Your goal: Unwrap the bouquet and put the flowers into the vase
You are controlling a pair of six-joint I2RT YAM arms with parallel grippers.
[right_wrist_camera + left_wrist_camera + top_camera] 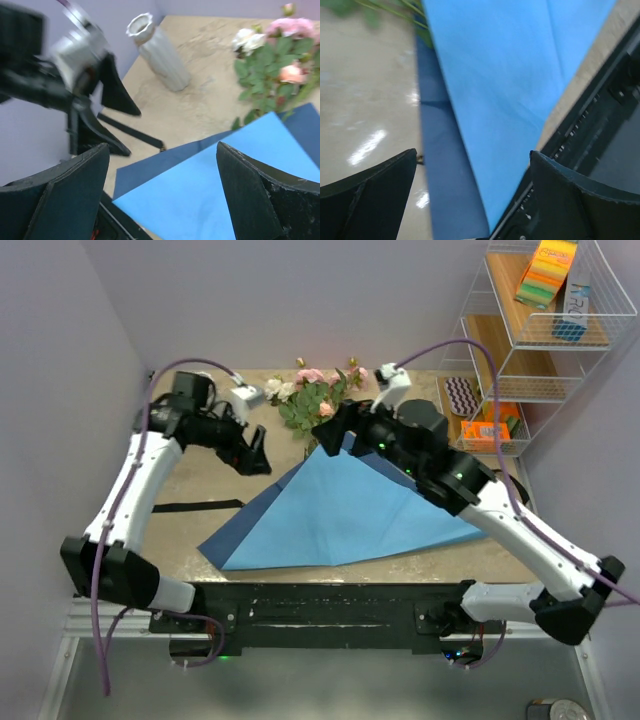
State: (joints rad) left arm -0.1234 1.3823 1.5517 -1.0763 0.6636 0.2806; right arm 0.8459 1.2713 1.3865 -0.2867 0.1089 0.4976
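Blue paper point(340, 515) lies spread by the left hand point(472, 155) and right hand point(162, 146), both gaping wide (nothing held).

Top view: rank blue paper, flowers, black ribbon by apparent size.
1. blue paper, by far the largest
2. flowers
3. black ribbon, long but very thin

All three lie on the table, so nearness to the camera hardly skews this.
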